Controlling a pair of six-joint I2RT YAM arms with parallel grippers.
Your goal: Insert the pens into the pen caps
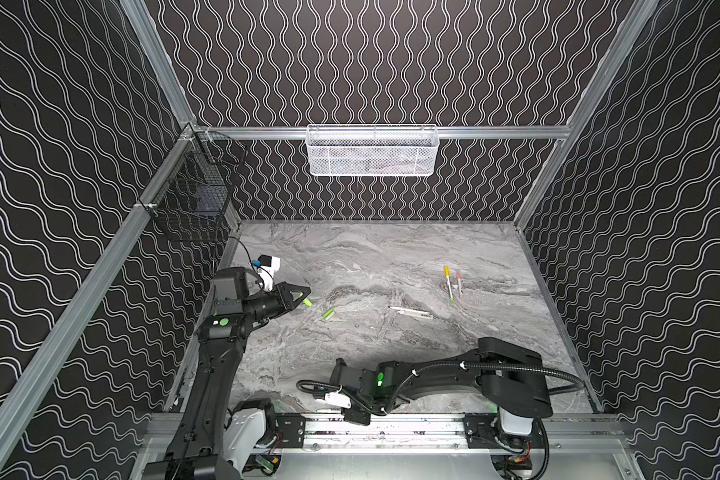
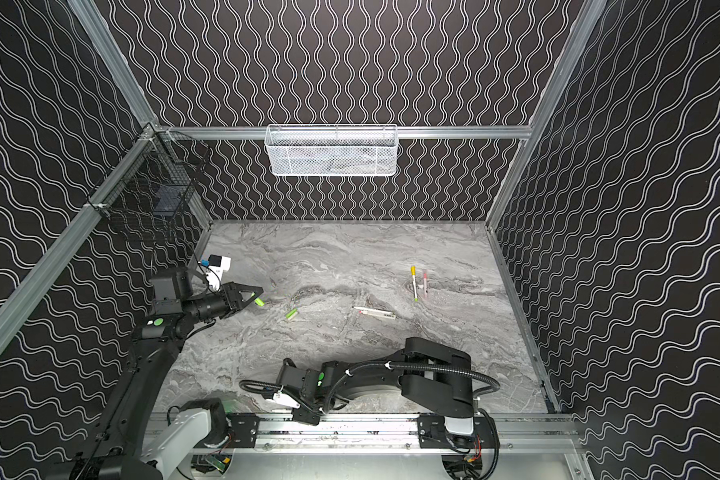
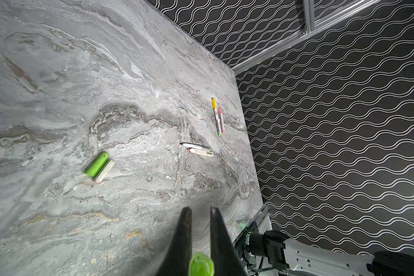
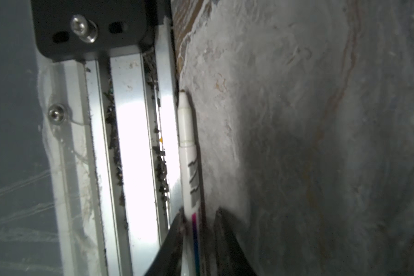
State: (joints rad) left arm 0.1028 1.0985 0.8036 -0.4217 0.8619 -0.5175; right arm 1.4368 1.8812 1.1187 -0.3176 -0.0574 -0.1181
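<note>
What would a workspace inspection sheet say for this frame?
Surface: grey marbled table, flat.
Job's things: held lime cap in the left claw; loose lime cap and pale cap side by side; yellow-ended pen beside pink-ended pen toward the right wall; two white pens mid-table; rail-side pen along the front rail.
Clutter: dark crumbs in the rail's groove.
Grippers: left claw shut on held lime cap; right claw straddles the rail-side pen, gap beside one finger, not clamped.
Cables: corrugated hose along the right arm.
Surroundings: white mesh basket, black wire basket, wavy-patterned walls.
</note>
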